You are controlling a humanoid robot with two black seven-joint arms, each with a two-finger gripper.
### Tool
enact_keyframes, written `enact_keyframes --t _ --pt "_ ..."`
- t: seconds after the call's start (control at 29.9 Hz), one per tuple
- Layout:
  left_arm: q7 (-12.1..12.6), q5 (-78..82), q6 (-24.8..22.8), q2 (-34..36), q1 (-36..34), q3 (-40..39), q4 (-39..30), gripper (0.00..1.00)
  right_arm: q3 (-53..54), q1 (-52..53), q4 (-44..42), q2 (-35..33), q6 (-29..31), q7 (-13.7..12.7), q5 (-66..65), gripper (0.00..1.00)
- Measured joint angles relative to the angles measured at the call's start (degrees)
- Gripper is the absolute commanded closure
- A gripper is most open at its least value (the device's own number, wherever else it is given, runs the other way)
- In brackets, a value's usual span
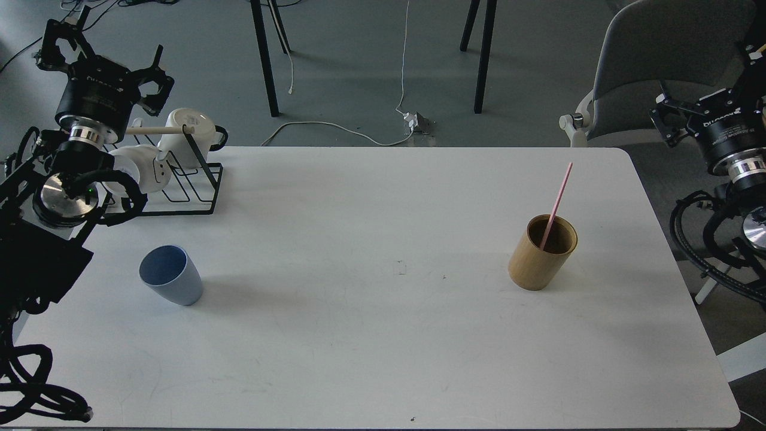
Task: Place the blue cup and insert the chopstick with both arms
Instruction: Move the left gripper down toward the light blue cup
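The blue cup (172,276) stands upright on the left part of the white table (371,335), mouth up, with nothing touching it. The pink chopstick (559,194) leans inside a tan bamboo cylinder (538,263) on the right part of the table, its top end pointing up and to the right. My left gripper (105,60) hovers above the far-left table corner, well behind the cup, fingers spread and empty. My right gripper (709,87) hangs off the table's right side, beyond the cylinder, fingers spread and empty, partly cut by the frame edge.
A black wire rack (191,191) with white mugs (188,134) and a pale wooden rod sits at the back left corner, just below my left gripper. A grey chair (652,66) stands behind the right corner. Cables and table legs lie on the floor beyond.
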Motion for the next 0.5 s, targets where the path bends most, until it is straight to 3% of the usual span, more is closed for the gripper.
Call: enact_keyframes --t 0.5 --pt "0.62 2.62 0.0 3.95 -0.66 1.26 -2.15 0.01 1.46 -1.2 0.2 -0.75 0.0 0.16 -0.01 0.0"
